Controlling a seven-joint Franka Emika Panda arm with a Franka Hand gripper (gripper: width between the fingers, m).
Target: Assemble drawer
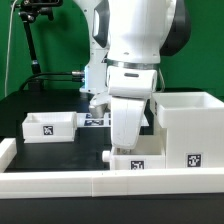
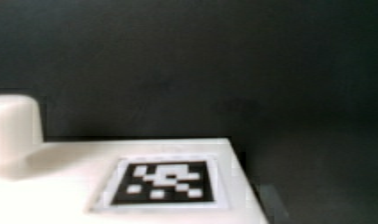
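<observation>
The white boxy casing [image 1: 186,122] stands at the exterior view's right, with a square tag on its front. One shallow tray [image 1: 50,126] lies at the left. A second tray [image 1: 135,161] with a small knob [image 1: 107,156] lies in front, right under my gripper [image 1: 125,146]. The white hand reaches down onto this tray and hides the fingertips, so I cannot tell how the jaws stand. The wrist view shows this tray's white face [image 2: 70,165] close up, with its tag [image 2: 168,183] and the knob [image 2: 12,132]. No fingers show there.
A long low white wall [image 1: 90,185] runs along the front edge. The marker board [image 1: 94,121] lies behind my arm. A black stand with cables [image 1: 35,40] is at the back left. The table is black.
</observation>
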